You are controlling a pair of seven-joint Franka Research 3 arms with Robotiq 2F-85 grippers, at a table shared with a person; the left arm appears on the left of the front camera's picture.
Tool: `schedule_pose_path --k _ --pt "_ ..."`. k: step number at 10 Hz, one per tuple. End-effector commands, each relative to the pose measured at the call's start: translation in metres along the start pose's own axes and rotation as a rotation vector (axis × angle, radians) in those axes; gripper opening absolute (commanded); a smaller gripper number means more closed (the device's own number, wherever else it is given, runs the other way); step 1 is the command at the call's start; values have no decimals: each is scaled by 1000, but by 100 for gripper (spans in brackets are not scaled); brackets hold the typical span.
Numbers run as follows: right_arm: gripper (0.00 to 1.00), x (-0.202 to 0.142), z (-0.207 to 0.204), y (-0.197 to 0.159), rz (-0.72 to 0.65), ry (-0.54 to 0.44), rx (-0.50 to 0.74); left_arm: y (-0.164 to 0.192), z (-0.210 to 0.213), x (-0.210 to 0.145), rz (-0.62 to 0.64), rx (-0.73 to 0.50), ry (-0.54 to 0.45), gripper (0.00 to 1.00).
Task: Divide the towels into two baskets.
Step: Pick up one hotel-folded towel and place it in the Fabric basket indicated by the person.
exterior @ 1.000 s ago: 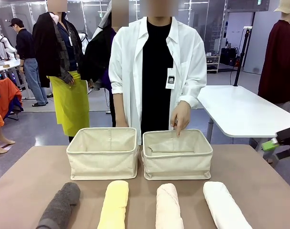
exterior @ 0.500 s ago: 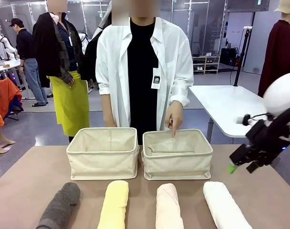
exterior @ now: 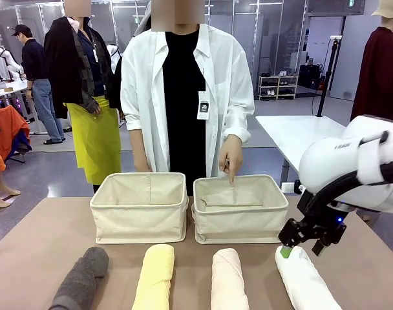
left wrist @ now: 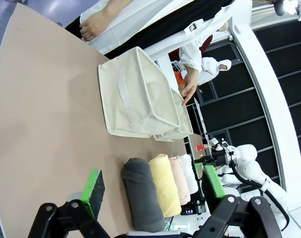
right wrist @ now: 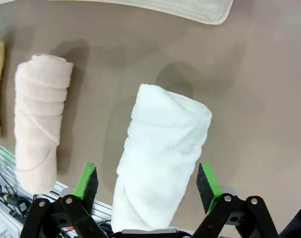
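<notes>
— White towel (exterior: pixel 306 279) first: what has changed around it?
— Half a second ago the right gripper (exterior: pixel 302 248) was out past the table's right side, level with the baskets. It has now come in and down over the far end of that towel. The person has shifted a little toward picture left, and the person's hand (exterior: pixel 231 155) still points a finger into the right basket (exterior: pixel 240 223).
— Are the fingers closed on it?
— No. In the right wrist view the right gripper (right wrist: pixel 146 181) has its jaws spread wide, one green pad on each side of the white towel (right wrist: pixel 163 148), and they straddle it across its length.
— Which way do the rolls lie?
— All four are on the table (exterior: pixel 368 258), in a row in front of the baskets. Their long axes run from the near edge toward the baskets. The dark grey towel (exterior: pixel 80 278) tips its far end rightward and the white one tips its far end leftward. The pale yellow towel (exterior: pixel 154 278) and pale pink towel (exterior: pixel 227 281) lie nearly straight.
— And the left side?
— The left gripper (left wrist: pixel 153 186) is wide apart, holding nothing. The left basket (exterior: pixel 139 223) has no towel in it.
</notes>
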State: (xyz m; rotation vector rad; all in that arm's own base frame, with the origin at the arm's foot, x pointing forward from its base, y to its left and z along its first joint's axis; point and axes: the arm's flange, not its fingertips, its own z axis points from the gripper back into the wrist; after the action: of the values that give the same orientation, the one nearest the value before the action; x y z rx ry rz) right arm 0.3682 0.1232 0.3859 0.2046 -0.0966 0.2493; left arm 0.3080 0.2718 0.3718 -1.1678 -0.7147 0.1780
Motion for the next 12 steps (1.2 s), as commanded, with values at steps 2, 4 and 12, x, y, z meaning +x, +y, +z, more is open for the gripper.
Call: schedule_pose_path --k 2,4,12 --pt "100 -26 -32 -2 -66 1 -108 0 3 -2 -2 -1 1 100" --pt "100 -28 -45 -1 -71 5 -133 0 3 -2 -2 -1 1 100" --pt "81 -36 -79 -22 -98 83 -47 0 3 -2 -2 -1 1 100"
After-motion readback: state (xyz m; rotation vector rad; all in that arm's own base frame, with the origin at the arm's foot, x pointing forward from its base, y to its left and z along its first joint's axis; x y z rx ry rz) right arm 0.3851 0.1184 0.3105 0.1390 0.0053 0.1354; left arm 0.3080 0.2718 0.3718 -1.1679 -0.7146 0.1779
